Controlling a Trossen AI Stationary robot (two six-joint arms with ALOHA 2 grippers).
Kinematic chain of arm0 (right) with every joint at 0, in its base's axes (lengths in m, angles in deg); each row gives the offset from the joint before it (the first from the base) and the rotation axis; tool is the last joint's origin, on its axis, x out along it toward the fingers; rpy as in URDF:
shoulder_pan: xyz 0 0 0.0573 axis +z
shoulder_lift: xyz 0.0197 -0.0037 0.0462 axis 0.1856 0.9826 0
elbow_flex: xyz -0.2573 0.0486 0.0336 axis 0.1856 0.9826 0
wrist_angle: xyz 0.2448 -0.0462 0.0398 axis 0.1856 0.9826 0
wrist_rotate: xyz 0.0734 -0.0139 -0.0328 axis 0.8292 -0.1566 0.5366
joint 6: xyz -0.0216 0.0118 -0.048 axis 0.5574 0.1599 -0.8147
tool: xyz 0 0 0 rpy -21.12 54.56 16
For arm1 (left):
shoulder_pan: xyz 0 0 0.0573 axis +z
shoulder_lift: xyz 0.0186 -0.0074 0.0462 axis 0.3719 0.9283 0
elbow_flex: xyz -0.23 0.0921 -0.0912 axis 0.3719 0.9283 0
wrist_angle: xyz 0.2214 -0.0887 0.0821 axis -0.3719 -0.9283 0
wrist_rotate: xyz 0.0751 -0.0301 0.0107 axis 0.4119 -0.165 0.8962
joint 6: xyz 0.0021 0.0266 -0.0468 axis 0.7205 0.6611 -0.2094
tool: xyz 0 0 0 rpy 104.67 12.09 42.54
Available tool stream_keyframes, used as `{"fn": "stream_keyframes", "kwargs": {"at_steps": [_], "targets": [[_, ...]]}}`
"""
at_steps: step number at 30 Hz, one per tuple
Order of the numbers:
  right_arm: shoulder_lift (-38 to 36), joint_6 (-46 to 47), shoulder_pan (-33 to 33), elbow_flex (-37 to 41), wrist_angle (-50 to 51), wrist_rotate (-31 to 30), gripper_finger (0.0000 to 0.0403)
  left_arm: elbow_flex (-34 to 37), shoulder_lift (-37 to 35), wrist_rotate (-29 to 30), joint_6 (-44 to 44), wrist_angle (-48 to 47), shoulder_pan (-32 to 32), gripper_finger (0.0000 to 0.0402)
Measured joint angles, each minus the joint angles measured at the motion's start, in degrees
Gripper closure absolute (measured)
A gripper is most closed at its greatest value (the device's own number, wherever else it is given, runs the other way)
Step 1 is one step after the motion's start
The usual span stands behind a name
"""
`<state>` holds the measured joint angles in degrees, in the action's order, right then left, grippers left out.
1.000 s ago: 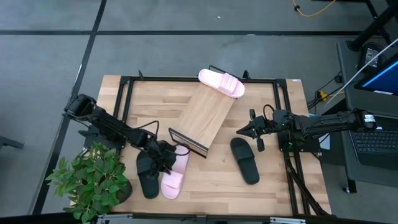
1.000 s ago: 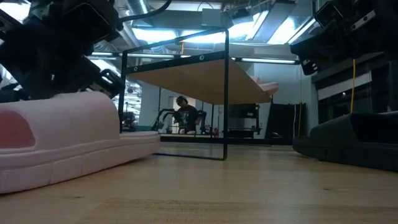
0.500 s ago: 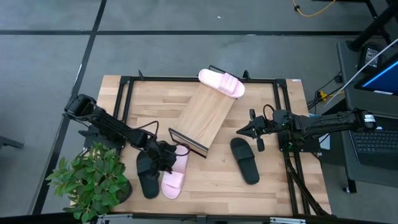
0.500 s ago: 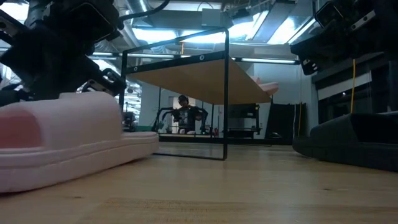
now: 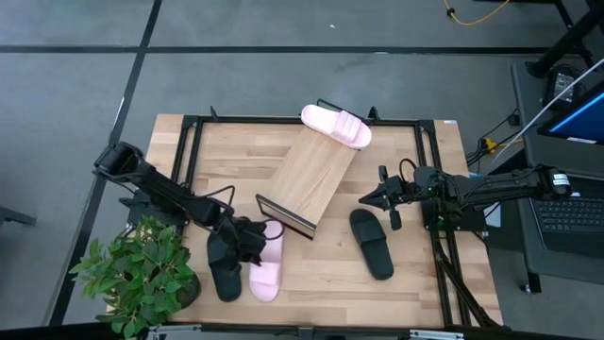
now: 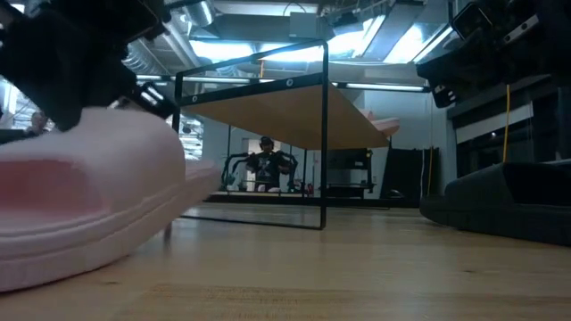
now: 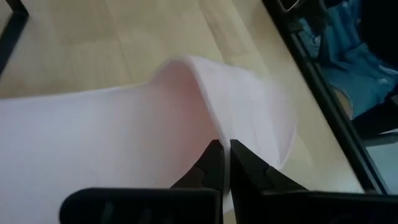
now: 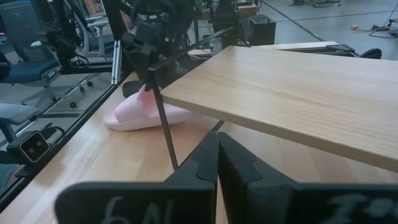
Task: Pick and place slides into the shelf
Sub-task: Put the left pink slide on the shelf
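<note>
Left gripper [image 5: 250, 244]: clenched on the strap of a smooth pale pink foam slide [image 5: 265, 269], tilting it off the wooden tabletop [image 5: 311, 274] beside a matte black slide [image 5: 223, 268].
Right gripper [image 5: 375, 197]: closed, empty, near the slanted light-wood shelf [image 5: 315, 174].

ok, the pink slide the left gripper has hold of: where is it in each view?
High view: pink slide near the front edge, beside a black slide, under the left gripper.
Low view: fills the left foreground, toe tilted up.
Left wrist view: fills the frame, strap pinched by the fingers.
Right wrist view: on the table beyond the shelf corner.
Shared landmark: the shelf.
</note>
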<state>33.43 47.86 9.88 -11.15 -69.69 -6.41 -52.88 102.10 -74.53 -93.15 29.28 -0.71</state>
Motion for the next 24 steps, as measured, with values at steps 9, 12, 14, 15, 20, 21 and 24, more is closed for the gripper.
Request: {"fn": "stream_keyframes", "kwargs": {"at_steps": [9,12,14,15,20,21,24], "targets": [[-0.01,-0.01,0.0,0.0,0.73,0.03,0.0395,0.0,-5.14,2.78,-7.3,-3.51,-1.93,0.0401],[0.01,-0.05,0.0,0.0,0.98,0.02,0.0395,-0.04,-6.11,4.09,-10.5,-4.76,-2.72,0.0401],[0.0,-0.1,0.0,0.0,1.19,0.03,0.0395,-0.04,-6.57,6.19,-11.78,-5.66,-3.23,0.0401],[0.0,-0.12,0.0,0.0,1.25,0.04,0.0395,-0.04,-6.94,7.4,-11.93,-6.43,-3.52,0.0401],[-0.01,-0.06,0.0,0.0,1.62,0.04,0.0395,-0.06,-7.48,12.44,-15.46,-6.76,-4.18,0.0401],[-0.01,-0.05,0.0,0.0,1.71,0.04,0.0395,-0.11,-7.48,12.68,-16.54,-6.87,-4.24,0.0401],[-0.01,-0.1,0.0,0.0,2.01,0.07,0.0395,-0.11,-7.48,13.29,-20.67,-9.3,-4.34,0.0401]]}}
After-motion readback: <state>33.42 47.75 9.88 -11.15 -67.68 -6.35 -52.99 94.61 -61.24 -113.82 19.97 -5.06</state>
